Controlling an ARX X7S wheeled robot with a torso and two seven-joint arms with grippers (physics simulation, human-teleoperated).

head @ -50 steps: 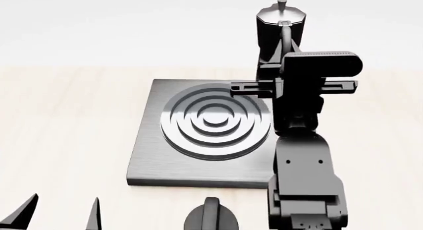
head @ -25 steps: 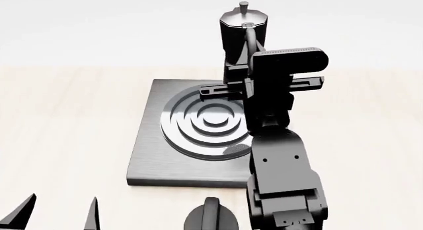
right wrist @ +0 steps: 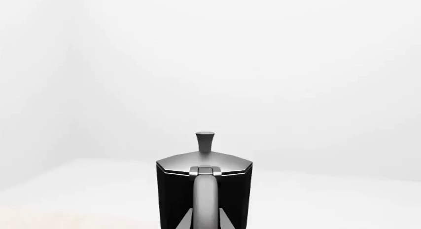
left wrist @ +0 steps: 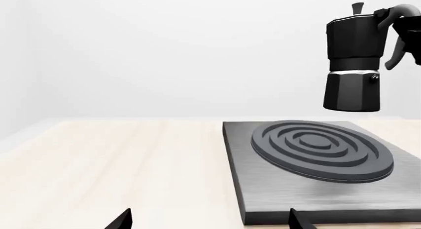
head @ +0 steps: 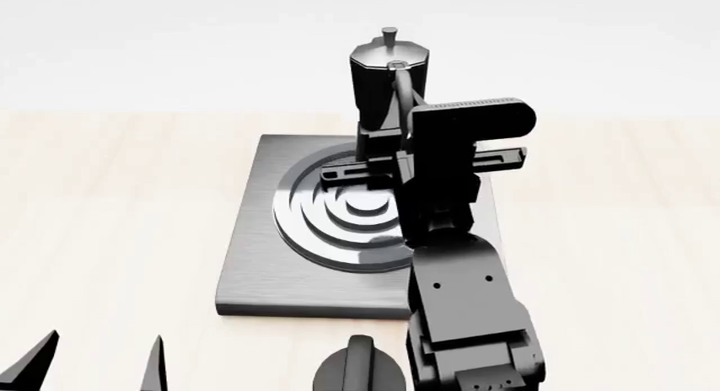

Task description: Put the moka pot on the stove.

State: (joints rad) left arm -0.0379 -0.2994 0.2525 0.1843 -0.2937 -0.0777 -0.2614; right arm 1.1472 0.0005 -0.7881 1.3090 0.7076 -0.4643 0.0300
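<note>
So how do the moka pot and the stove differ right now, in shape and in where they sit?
The moka pot is tall, narrow and faceted, with a pinched waist; the stove is a flat, wide square plate with concentric rings. The pot hangs in the air, clear of any surface, held by its handle in the right gripper; the stove lies flat on the wooden table. Both are dark metal.
</note>
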